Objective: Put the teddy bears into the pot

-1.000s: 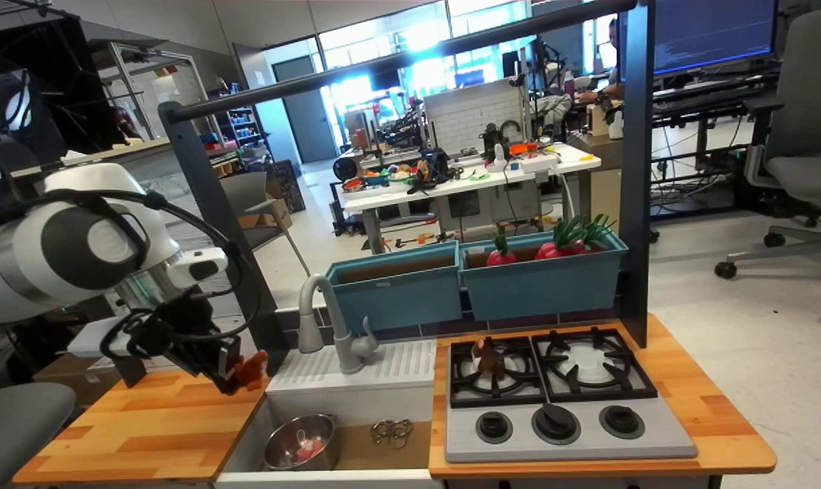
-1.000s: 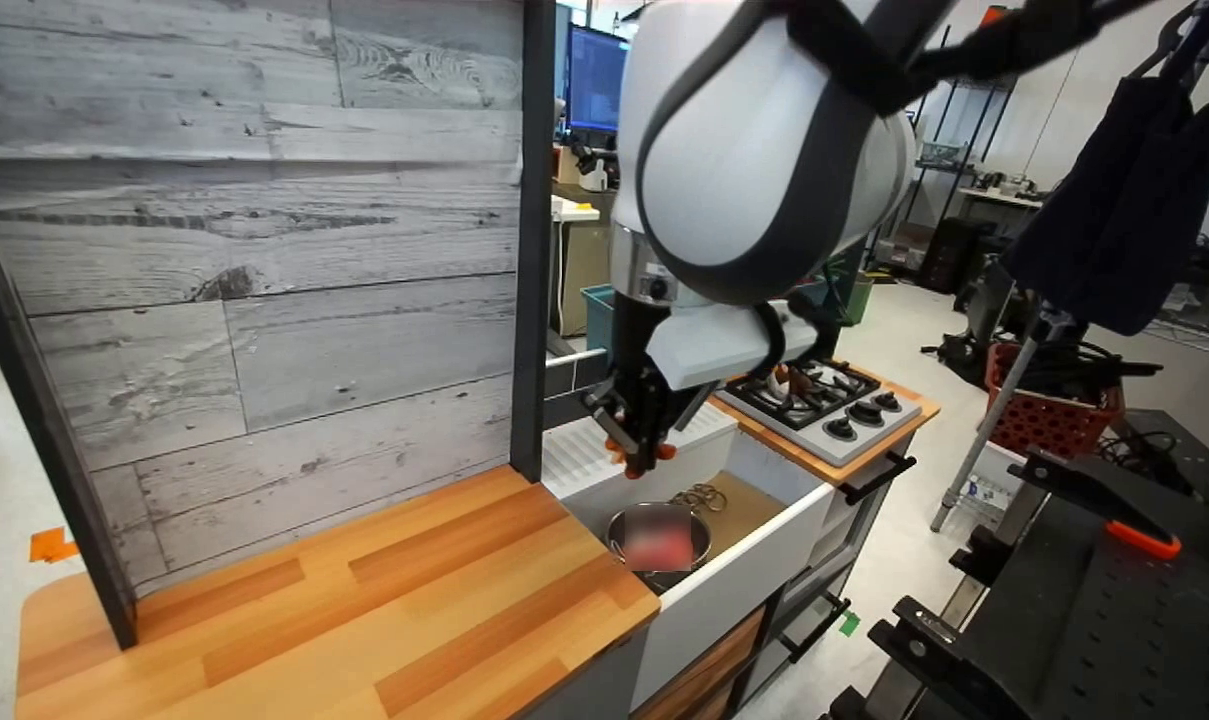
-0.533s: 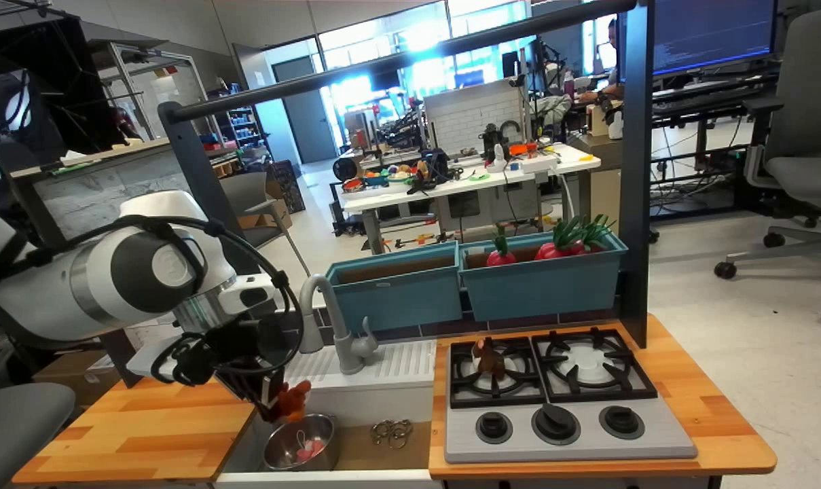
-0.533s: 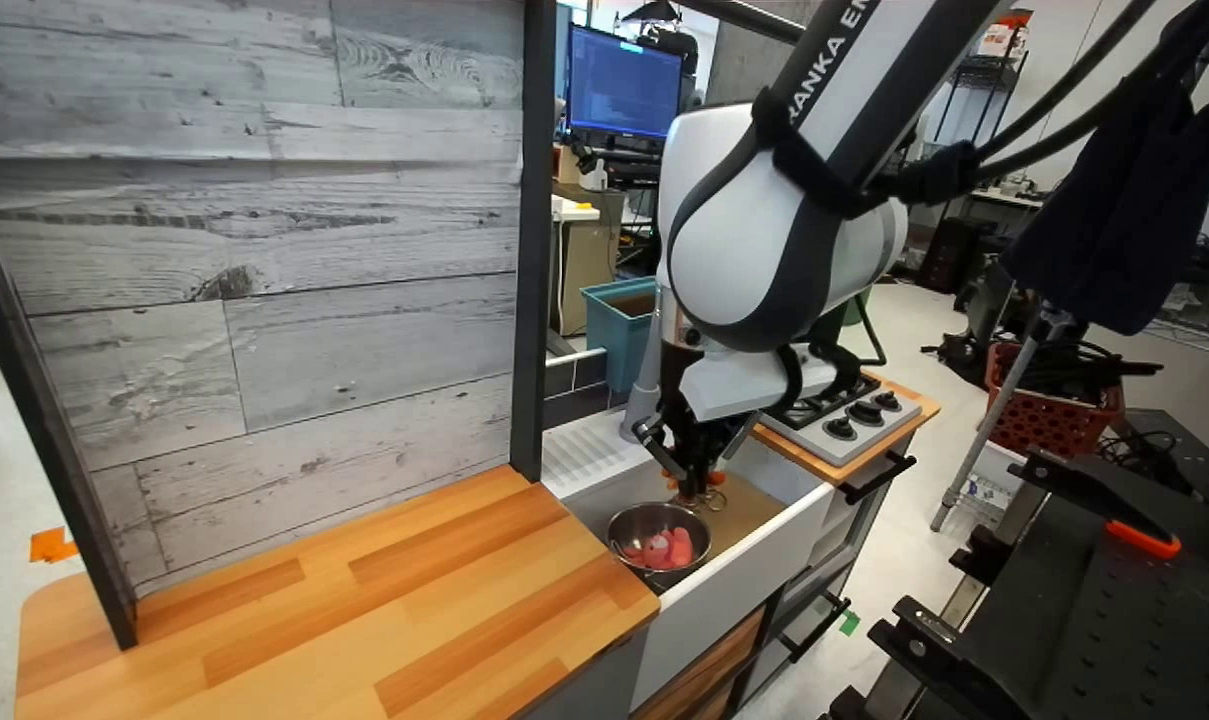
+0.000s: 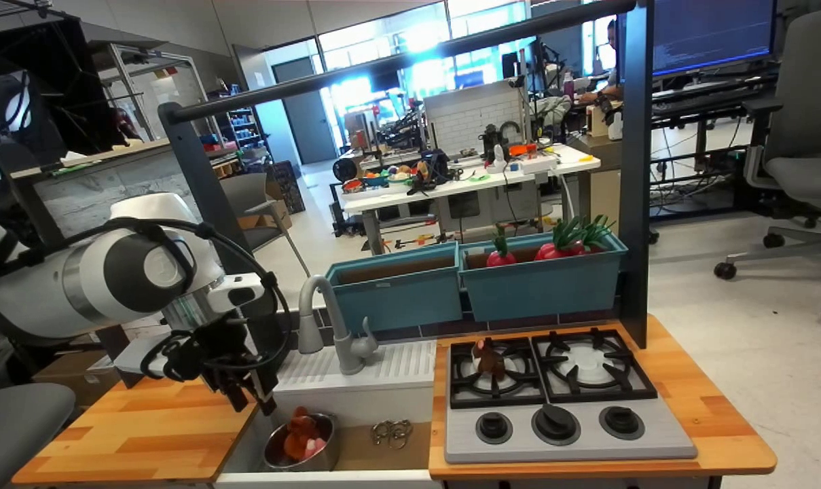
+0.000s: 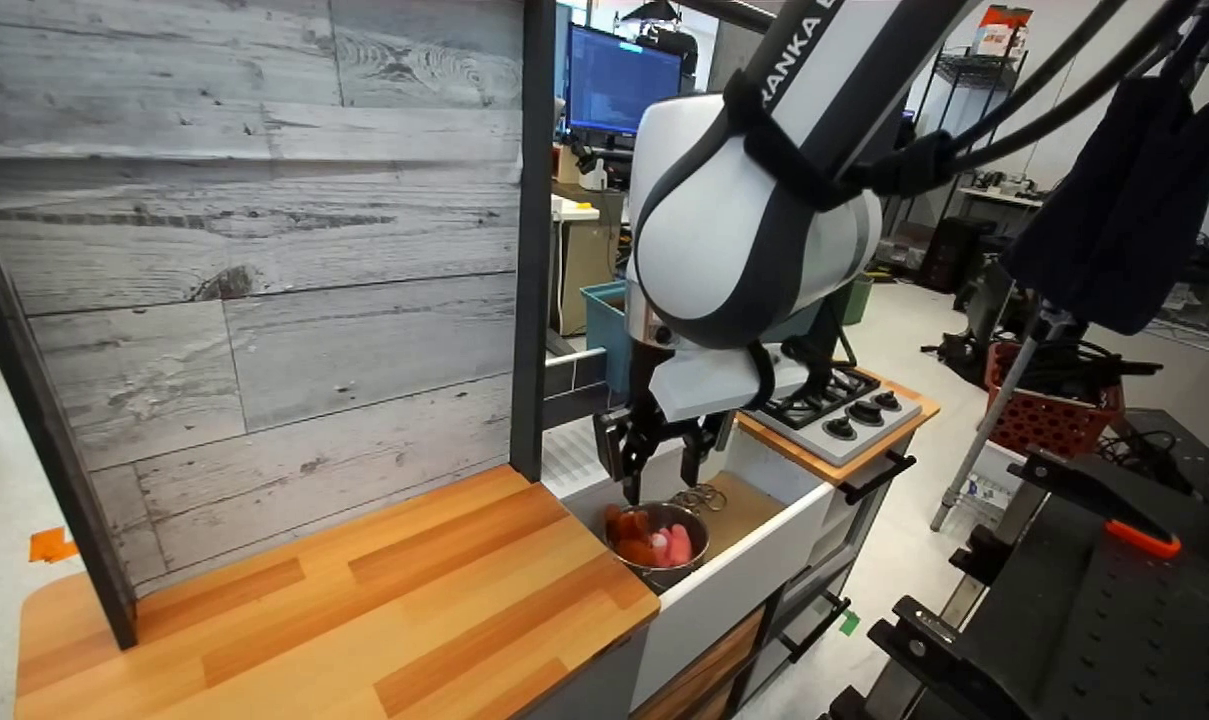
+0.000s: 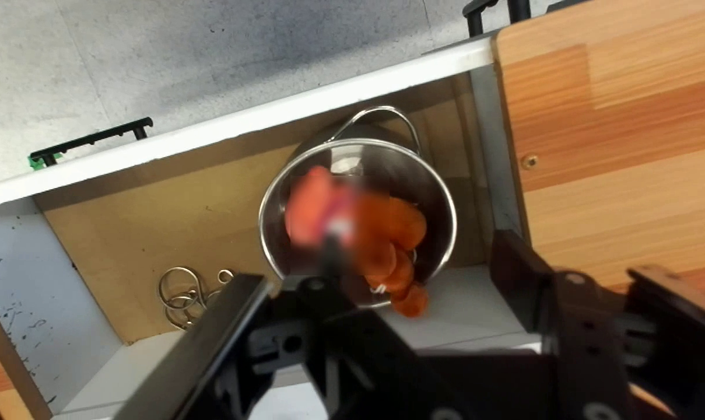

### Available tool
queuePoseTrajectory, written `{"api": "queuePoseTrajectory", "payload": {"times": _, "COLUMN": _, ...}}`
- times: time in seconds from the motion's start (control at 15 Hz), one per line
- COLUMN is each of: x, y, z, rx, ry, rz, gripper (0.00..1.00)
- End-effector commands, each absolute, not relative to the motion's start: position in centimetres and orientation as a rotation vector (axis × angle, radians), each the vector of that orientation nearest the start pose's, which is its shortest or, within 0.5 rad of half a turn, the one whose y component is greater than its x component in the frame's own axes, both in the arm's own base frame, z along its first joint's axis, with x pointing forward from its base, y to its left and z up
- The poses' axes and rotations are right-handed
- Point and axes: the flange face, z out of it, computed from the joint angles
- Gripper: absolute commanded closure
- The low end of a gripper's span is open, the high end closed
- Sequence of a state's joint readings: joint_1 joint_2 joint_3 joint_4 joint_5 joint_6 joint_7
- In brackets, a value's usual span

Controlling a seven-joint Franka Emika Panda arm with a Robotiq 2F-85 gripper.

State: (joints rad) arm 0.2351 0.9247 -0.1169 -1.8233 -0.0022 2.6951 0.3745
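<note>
The shiny silver pot [image 7: 402,166] stands in the sink with two teddy bears inside. The orange-brown teddy bear [image 5: 301,429] lies against the pink teddy bear [image 6: 677,545]; in the wrist view one end of the orange-brown teddy bear [image 7: 409,224] reaches over the rim. Just above the pot, my gripper [image 6: 661,486] stands open with its fingers spread and nothing between them. In an exterior view the gripper [image 5: 254,407] is beside and above the pot's edge. Part of the pink teddy bear [image 7: 305,207] is blurred and covered by a finger in the wrist view.
A small brown soft toy [image 5: 489,360] sits on a stove burner. Metal rings [image 5: 392,431] lie on the sink floor beside the pot. The faucet [image 5: 342,333] rises behind the sink, near the arm. A wooden counter [image 6: 364,600] borders the sink.
The arm came toward the sink and lowered with the orange-brown bear, then drew back slightly. The gripper has opened and let go, and that bear now lies in the pot with the pink one.
</note>
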Motion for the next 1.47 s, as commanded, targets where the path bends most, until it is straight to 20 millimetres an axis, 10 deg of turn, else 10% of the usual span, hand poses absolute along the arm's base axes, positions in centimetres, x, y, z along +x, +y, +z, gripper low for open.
{"api": "queuePoseTrajectory", "payload": {"times": 0.0, "x": 58.7, "y": 7.7, "z": 6.7, "rx": -3.228, "ry": 0.264, "rz": 0.013, "gripper": 0.0}}
{"api": "queuePoseTrajectory", "payload": {"times": 0.4, "x": 56.7, "y": 2.6, "z": 14.0, "rx": -3.239, "ry": 0.43, "rz": -0.176, "gripper": 0.0}}
{"api": "queuePoseTrajectory", "payload": {"times": 0.8, "x": 57.0, "y": -7.1, "z": 15.7, "rx": -3.152, "ry": 0.846, "rz": -0.225, "gripper": 0.0}}
{"api": "queuePoseTrajectory", "payload": {"times": 1.4, "x": 58.4, "y": -8.7, "z": 15.4, "rx": -3.18, "ry": 0.858, "rz": -0.222, "gripper": 0.0}}
